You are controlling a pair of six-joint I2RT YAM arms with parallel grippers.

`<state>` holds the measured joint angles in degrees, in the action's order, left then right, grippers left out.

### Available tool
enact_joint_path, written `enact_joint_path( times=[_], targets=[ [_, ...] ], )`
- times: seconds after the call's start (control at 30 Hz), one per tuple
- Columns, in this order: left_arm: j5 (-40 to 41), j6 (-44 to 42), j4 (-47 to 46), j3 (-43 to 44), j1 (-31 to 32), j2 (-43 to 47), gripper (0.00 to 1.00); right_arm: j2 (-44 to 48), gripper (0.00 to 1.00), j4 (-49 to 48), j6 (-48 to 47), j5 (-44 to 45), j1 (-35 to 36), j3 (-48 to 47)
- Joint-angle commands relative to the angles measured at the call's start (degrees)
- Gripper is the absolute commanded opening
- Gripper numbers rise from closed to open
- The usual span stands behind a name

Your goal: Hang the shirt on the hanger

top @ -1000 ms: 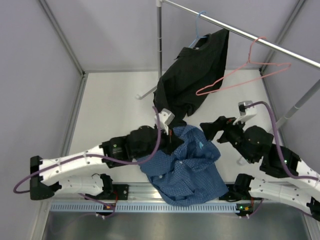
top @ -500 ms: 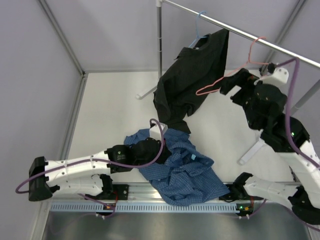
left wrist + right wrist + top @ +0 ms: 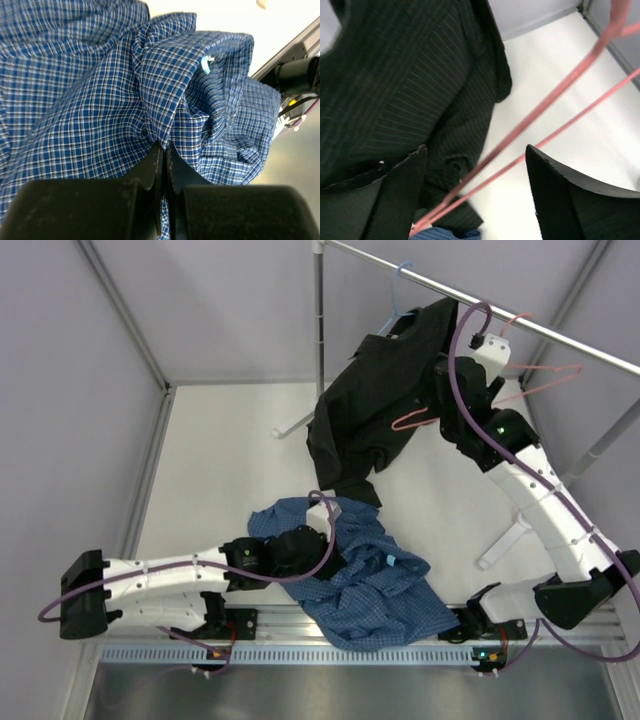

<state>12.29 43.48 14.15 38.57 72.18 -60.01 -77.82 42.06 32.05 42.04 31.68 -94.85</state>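
— Two pincers: how do they stand?
— The left pincer [image 3: 162,150] is pinched tight on a fold of the shirt [image 3: 380,590], which lies crumpled on the worktop [image 3: 230,460] at its near edge, between the arm bases.
— And the right pincer [image 3: 475,150]?
— Up by the rail [image 3: 560,332], jaws spread wide, with the pink wires of the hanger [image 3: 555,95] passing between them. It hangs just beside the black shirt [image 3: 385,390].

I see the shirt [image 3: 90,90] as soft woven cloth, matt and creased. The black shirt [image 3: 405,75] is matt cloth with fine stripes. The hanger [image 3: 545,107] looks smooth and faintly glossy. The right gripper [image 3: 475,150] is matt black with a fine grain. The rail [image 3: 590,351] is shiny metal.
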Motion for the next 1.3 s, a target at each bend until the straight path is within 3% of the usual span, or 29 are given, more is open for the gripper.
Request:
enact_joint_path(
  times=[0.0, 0.1, 0.3, 0.6, 0.73, 0.9, 1.27],
  targets=[
    [-2.0, 0.9, -6.6, -1.8, 0.4, -1.2, 0.00, 4.0, 0.72, 1.4, 0.1, 4.8, -0.7, 3.4],
    [-2.5, 0.9, -7.6, -2.1, 0.5, -2.7, 0.00, 7.8, 0.60, 1.0, -0.4, 6.3, -0.7, 8.4],
    [-3.7, 0.9, -9.8, -1.7, 1.4, -6.2, 0.00, 12.3, 0.49, 0.7, -3.9, 7.1, -1.3, 12.1],
    [-3.9, 0.5, -10.6, -0.8, 2.7, -8.2, 0.00, 15.9, 0.33, 0.6, -10.2, -1.1, -7.8, 15.4],
    [-3.4, 0.6, -10.5, -1.1, 2.8, -7.8, 0.00, 16.8, 0.32, 0.5, -11.0, -4.2, -10.0, 17.0],
    [-3.5, 0.5, -10.5, -1.7, 2.8, -7.1, 0.00, 18.1, 0.22, -0.4, -13.4, -8.6, -11.6, 17.5],
    [-3.1, 0.7, -10.6, -2.2, 2.8, -6.7, 0.00, 19.4, 0.20, -0.8, -17.7, -14.3, -12.8, 17.6]
  ],
)
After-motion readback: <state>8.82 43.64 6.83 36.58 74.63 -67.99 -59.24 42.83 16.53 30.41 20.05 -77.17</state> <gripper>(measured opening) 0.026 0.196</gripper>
